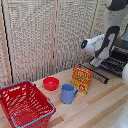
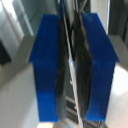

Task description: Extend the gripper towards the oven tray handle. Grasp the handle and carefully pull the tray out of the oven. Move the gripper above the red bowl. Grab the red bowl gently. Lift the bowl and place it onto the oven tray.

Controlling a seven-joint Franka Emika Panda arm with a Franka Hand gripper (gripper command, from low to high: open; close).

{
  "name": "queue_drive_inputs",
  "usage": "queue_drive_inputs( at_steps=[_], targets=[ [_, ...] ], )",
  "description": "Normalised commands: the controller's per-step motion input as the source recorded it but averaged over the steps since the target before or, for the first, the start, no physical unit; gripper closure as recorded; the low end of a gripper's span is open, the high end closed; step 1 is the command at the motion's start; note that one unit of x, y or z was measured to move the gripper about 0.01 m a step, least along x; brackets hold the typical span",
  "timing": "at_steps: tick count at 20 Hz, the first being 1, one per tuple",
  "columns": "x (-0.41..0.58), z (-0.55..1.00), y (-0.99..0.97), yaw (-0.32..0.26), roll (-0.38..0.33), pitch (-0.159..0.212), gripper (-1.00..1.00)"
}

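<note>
In the exterior view my gripper (image 1: 95, 62) is at the front edge of the dark wire tray (image 1: 111, 66), which sticks out of the dark oven (image 1: 121, 50) at the right. In the wrist view the two blue fingers (image 2: 47, 65) stand close together around the thin metal oven tray handle (image 2: 70, 80), so the gripper (image 2: 71, 65) is shut on it. The handle also shows in the exterior view as a dark bar (image 1: 98, 74). The red bowl (image 1: 50, 83) sits upright on the wooden table, far from the gripper toward the exterior view's left.
A blue mug (image 1: 68, 93) stands beside the red bowl. A yellow-red box (image 1: 82, 79) stands between the mug and the tray. A big red plastic basket (image 1: 25, 104) sits at the front left. A slatted screen (image 1: 45, 35) lines the back.
</note>
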Motion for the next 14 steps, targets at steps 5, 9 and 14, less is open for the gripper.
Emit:
queue_drive_inputs(
  at_steps=[5,9,14],
  targets=[
    [-0.002,0.2,0.51,-0.051,-0.001,0.0,1.0],
    [-0.081,0.01,0.79,-0.05,-0.055,-0.009,1.0],
    [-0.053,0.0,0.86,-0.044,-0.069,-0.025,1.0]
  ],
)
